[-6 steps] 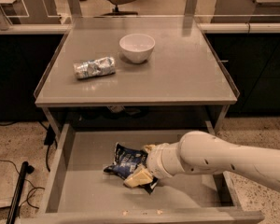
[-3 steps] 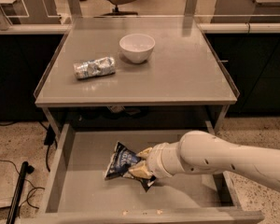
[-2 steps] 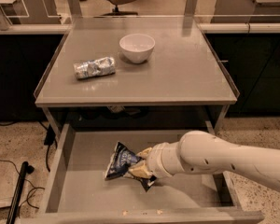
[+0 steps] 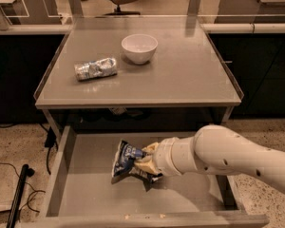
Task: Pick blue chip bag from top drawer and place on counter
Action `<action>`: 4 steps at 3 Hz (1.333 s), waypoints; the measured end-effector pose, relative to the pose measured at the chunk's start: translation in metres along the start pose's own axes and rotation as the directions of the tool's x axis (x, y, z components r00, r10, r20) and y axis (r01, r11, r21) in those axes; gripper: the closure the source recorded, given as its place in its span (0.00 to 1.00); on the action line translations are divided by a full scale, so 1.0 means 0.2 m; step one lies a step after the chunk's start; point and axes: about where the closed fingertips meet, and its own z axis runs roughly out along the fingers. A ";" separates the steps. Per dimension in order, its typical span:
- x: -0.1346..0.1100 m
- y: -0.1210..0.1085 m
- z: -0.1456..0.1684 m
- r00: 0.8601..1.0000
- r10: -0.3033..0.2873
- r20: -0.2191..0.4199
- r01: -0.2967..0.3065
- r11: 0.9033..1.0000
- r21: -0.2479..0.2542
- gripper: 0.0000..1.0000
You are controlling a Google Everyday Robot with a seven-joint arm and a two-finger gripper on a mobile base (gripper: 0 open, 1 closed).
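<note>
The blue chip bag [image 4: 124, 159] is dark navy with white lettering and stands tilted, raised a little over the bottom of the open top drawer [image 4: 76, 194]. My gripper [image 4: 143, 164] comes in from the right on a thick white arm and is shut on the bag's right side. Its tan fingers [image 4: 147, 166] pinch the wrinkled foil. The counter [image 4: 180, 75] is the grey table top above the drawer.
A white bowl [image 4: 139, 48] stands on the counter at the middle back. A silvery-white cylindrical packet [image 4: 95, 68] lies left of it. A dark pole [image 4: 18, 194] and cables lie on the floor at the left. Desks and a chair stand behind.
The bag lay flatter in the drawer two seconds ago. It now stands more upright in my gripper, lifted slightly. The arm has moved up a little in the last second.
</note>
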 end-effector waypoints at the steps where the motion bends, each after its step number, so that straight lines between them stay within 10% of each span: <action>1: -0.09 0.00 -0.24 0.997 -0.055 0.056 0.052 0.997 0.051 1.00; 4: -0.42 -0.14 -0.92 0.970 -0.217 0.111 0.199 0.967 0.157 1.00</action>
